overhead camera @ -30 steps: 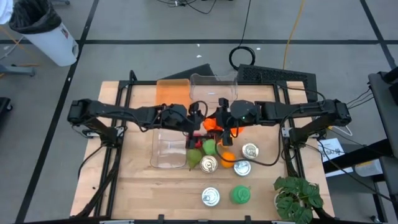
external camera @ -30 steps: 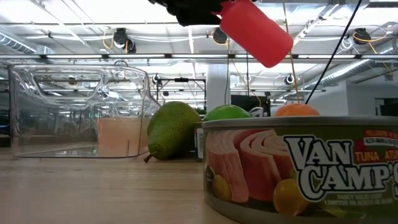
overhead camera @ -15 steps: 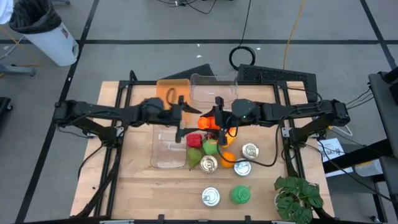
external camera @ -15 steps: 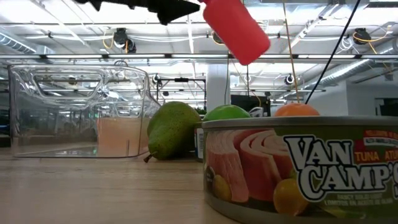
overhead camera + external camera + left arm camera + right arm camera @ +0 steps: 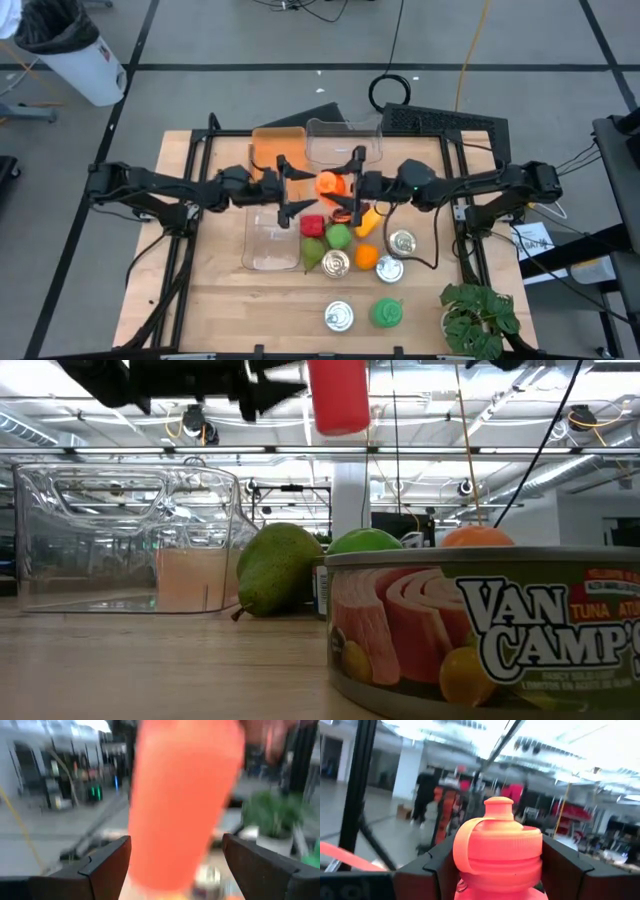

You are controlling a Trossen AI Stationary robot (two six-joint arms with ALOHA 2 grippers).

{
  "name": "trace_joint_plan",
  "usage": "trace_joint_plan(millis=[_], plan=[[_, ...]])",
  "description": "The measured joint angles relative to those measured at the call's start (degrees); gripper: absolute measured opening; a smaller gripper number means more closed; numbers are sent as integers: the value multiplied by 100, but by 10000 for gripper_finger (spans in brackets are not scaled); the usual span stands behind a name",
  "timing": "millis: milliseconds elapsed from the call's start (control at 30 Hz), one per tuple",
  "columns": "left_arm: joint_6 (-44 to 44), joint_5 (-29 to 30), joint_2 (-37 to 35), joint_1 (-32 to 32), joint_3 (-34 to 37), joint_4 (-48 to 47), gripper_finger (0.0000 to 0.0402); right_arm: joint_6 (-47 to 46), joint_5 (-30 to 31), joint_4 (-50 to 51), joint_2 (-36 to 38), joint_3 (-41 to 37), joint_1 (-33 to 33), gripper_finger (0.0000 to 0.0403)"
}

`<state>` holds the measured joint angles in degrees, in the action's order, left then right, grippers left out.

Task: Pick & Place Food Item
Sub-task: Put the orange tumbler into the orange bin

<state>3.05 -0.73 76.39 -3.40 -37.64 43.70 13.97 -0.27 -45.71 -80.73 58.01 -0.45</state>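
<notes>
Red bottle [image 5: 328, 183]: upright, aloft at frame centre, likely for a handover | right gripper [image 5: 346, 190]: jaws clamped on it | left gripper [image 5: 289, 192]: facing it, jaws open | clear bin [image 5: 266, 243]: lower left on surface [image 5: 220, 300].

Table [image 5: 220, 300]: light wood, carries all items below.
Clear bin [image 5: 268, 240]: lies near table centre; in the low view it stands at left.
Second clear bin [image 5: 340, 140]: at the far edge, beside an orange lid [image 5: 272, 150].
Pear [image 5: 313, 255]: green, just beside the clear bin.
Lime [image 5: 338, 237]: green, touching or nearly touching the pear.
Orange [image 5: 366, 256]: near the lime.
Cans [image 5: 388, 270]: four, tops silver, grouped at the near right; the closest one in the low view reads "Van Camp's" tuna [image 5: 480, 635].
Green lid [image 5: 386, 313]: round, near edge.
Plant [image 5: 478, 318]: leafy, at the near right corner.
Bucket [image 5: 70, 55]: white, on the floor, well apart.
</notes>
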Motion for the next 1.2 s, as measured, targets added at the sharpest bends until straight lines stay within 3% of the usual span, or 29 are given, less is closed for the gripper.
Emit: trace_joint_plan(millis=[267,533,900,1200], plan=[[938,-70,242,0,-2,-124,328,-286,-2,-80,-9,-35,-71,214],[1367,-67,242,92,-20,395,328,-432,-5,-46,-9,-34,-61,214],[1359,-70,983,88,-659,348,329,-564,-294,-537,-357,-43,-63,214],[1337,-90,915,81,-683,382,326,-550,-299,-617,-369,-23,-24,215]])
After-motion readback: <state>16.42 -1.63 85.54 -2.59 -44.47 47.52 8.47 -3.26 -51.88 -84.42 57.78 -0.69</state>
